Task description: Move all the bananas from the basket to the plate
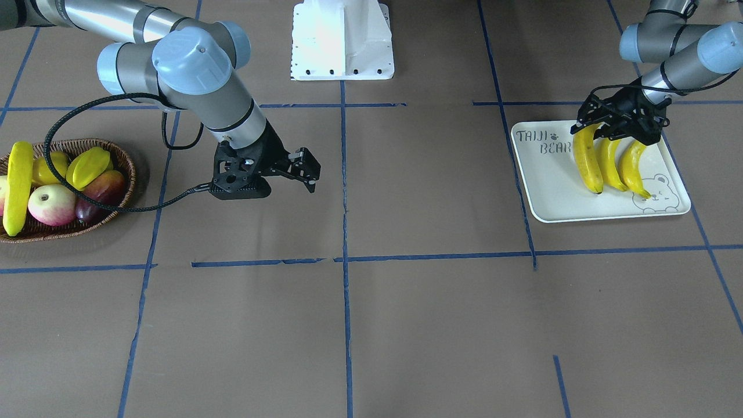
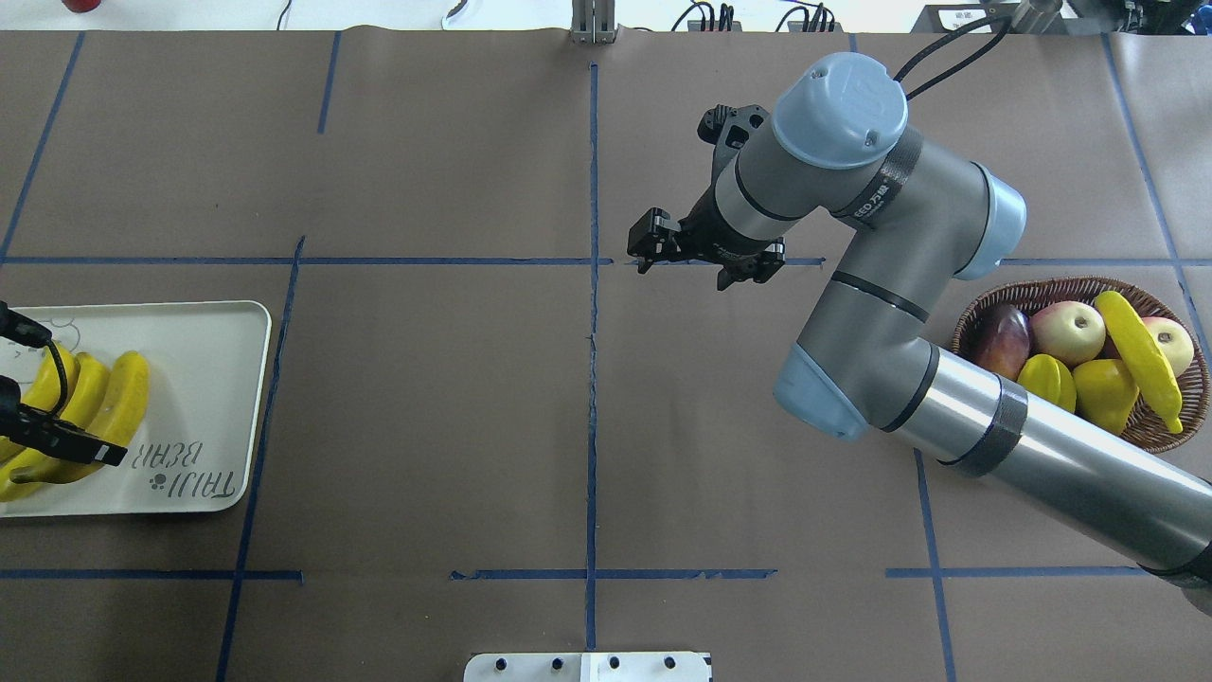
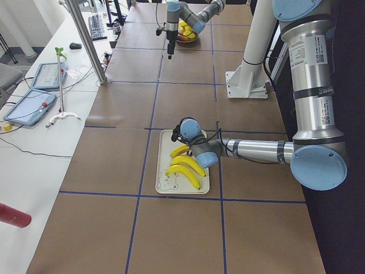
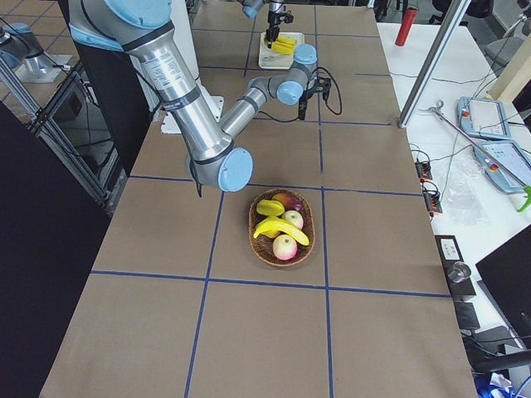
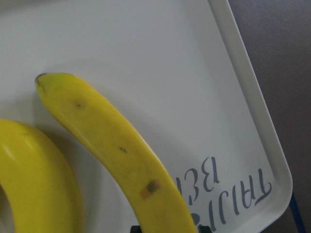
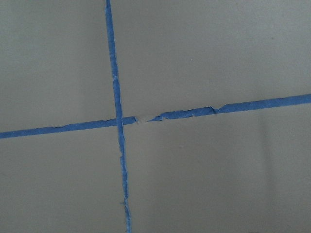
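The right arm (image 2: 900, 313) reaches from beside the basket (image 1: 129, 168) out over the middle of the table (image 1: 406, 325). Its elbow is bent and its wrist is turned down. In the overhead view its forearm hides the basket's near rim. The left arm (image 1: 673, 52) bends down over the plate (image 1: 551, 191) from the edge nearest the robot.

The right gripper (image 2: 696, 260) hangs above a crossing of blue tape lines (image 6: 116, 97), fingers apart and holding nothing. The left gripper (image 1: 618, 129) sits low over the upper ends of three bananas (image 1: 609, 165), which lie side by side on the plate next to the "TAIJI BEAR" print. Its fingers straddle the end of the outermost one. Whether they clamp it or stand loose, I cannot tell.

A white pedestal (image 1: 342, 40) stands between the arms. The basket is well apart from the plate, at the table's other end. The fourth banana (image 1: 16, 186) lies there across the top of two apples (image 1: 52, 204) and a yellow fruit, clear of a starfruit (image 1: 90, 165) and a dark red mango (image 1: 104, 188). In the front view a black cable (image 1: 58, 125) from the right wrist loops across the basket.
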You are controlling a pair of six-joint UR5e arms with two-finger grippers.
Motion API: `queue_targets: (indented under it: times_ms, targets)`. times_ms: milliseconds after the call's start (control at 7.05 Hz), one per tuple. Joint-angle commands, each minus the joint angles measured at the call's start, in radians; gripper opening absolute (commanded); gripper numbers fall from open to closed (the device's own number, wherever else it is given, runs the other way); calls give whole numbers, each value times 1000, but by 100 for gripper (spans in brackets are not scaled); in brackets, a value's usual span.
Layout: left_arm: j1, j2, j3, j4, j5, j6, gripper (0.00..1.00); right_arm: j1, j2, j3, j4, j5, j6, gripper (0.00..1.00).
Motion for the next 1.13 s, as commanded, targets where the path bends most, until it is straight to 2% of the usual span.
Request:
queue_targets:
  times_ms: [0,284,567,851,992]
  targets:
    - [-2,9,1,-3,-2,1,49,0,-2,2,0,0,1,100]
    - [-3,10,1,-2,0,3,49,0,0,2,0,0,1,100]
    - [-6,13,1,-2,0,3,58,0,-5,2,0,0,0,100]
    - [-23,13,-1,-2,0,24,60,0,-8,2,0,0,0,100]
    - [-46,11,-14,0,-2,24,67,0,-6,2,0,0,0,100]
